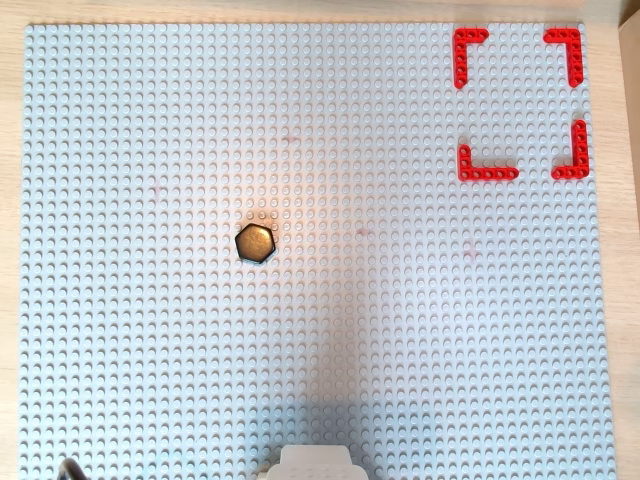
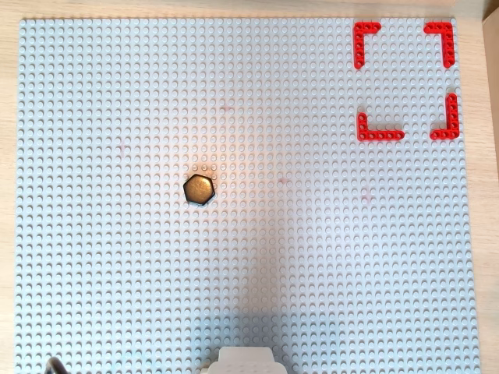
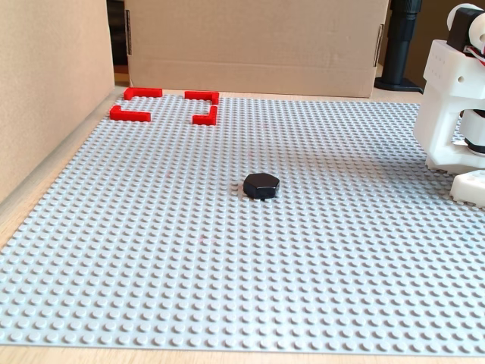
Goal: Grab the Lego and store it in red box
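Note:
The Lego, a small dark bronze hexagon with a glossy top, shows in both overhead views (image 1: pixel 255 242) (image 2: pixel 199 188), a little left of the middle of the grey baseplate (image 1: pixel 150 350). In the fixed view it looks black (image 3: pixel 261 184). The red box, four red L-shaped corners with gaps between them, sits at the plate's top right corner in both overhead views (image 1: pixel 471 38) (image 2: pixel 367 29) and at the far left in the fixed view (image 3: pixel 129 114). It holds nothing. Only white and black parts of the arm show (image 3: pixel 455 91) (image 1: pixel 310 465). The gripper itself is out of view.
A cardboard wall (image 3: pixel 45 91) runs along the left of the plate in the fixed view, and a cardboard box (image 3: pixel 258 38) stands behind it. A black post (image 3: pixel 402 45) stands at the back right. A small dark object (image 1: pixel 68 468) pokes in at the overhead view's bottom left.

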You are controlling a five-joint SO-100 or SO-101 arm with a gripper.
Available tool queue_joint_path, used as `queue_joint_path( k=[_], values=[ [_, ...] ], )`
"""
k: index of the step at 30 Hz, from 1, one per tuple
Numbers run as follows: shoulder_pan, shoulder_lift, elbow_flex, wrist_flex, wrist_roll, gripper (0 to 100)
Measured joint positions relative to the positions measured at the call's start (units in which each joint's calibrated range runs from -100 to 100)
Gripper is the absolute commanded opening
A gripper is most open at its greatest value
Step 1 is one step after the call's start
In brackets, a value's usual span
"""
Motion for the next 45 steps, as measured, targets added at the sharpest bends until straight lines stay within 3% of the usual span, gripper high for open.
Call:
queue_joint_path(
  k=[25,45],
  values=[
    [-0.58,0.76,0.09,0.00,0.15,5],
    [-14.47,37.28,-9.84,-0.35,2.39,8]
  ],
)
